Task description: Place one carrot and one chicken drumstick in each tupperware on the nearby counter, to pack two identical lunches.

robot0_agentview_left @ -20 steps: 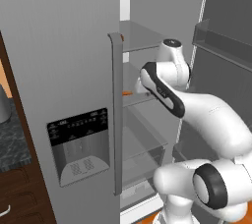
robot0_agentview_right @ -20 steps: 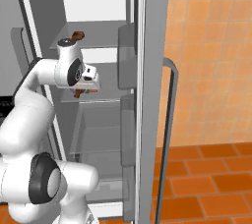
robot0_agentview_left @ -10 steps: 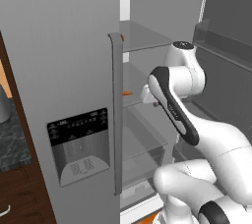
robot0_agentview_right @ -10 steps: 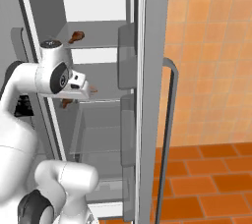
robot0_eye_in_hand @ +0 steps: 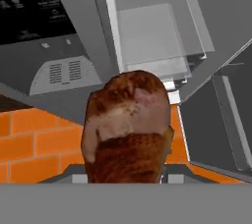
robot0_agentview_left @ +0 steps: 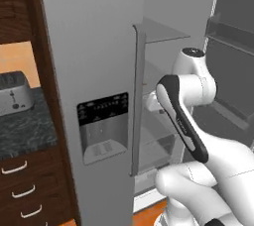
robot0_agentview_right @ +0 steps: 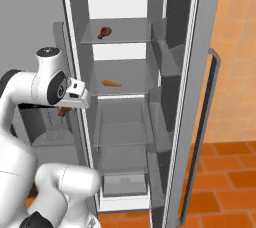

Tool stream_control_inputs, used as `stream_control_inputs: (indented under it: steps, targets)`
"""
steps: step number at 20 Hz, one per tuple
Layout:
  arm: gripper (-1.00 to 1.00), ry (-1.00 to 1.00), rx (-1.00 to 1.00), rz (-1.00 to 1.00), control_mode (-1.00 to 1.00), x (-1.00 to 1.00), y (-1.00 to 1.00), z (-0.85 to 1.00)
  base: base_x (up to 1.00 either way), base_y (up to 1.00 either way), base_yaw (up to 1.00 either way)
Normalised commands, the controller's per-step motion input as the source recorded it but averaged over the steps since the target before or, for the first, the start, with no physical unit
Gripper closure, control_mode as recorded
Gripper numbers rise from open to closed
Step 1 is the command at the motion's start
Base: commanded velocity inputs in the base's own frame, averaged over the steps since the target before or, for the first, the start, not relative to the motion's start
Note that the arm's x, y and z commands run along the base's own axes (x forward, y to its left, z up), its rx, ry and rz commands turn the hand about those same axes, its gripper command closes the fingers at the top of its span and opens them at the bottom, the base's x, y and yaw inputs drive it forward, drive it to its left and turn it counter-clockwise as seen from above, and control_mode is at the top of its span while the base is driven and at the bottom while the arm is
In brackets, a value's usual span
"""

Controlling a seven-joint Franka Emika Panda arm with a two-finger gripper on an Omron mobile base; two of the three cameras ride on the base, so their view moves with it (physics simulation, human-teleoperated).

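Brown chicken drumstick (robot0_eye_in_hand: 129, 128) sits clamped in my jaws, the open fridge (robot0_eye_in_hand: 152, 31) just ahead.

Left base view: closed grey refrigerator door (robot0_agentview_left: 92, 61) in the foreground, with a black dispenser panel (robot0_agentview_left: 102, 127) set into its lower half and a vertical grey handle (robot0_agentview_left: 137, 101) along its right edge; beyond the handle, the open compartment with a glass shelf (robot0_agentview_left: 161, 31); white robot arm (robot0_agentview_left: 191, 116) rising from lower right, bent before that compartment; at left, silver toaster (robot0_agentview_left: 15, 92) standing on the speckled counter (robot0_agentview_left: 22, 131); dark wooden drawers (robot0_agentview_left: 25, 190) with curved silver handles below.
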Motion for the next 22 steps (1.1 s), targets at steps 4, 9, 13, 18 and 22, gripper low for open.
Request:
stream_control_inputs:
  steps: [4, 9, 13, 18, 22]
  targets:
    - [1.00, 0.00, 0.00, 0.00, 1.00, 0.00, 0.00, 0.00, -0.07, 1.00, 0.33]
    - [1.00, 0.00, 0.00, 0.00, 1.00, 0.00, 0.00, 0.00, 0.28, 1.00, 0.21]
    - [1.00, 0.00, 0.00, 0.00, 1.00, 0.00, 0.00, 0.00, 0.28, 1.00, 0.00]
    - [1.00, 0.00, 0.00, 0.00, 1.00, 0.00, 0.00, 0.00, 0.08, 1.00, 0.00]
    - [1.00, 0.00, 0.00, 0.00, 1.00, 0.00, 0.00, 0.00, 0.39, 1.00, 0.00]
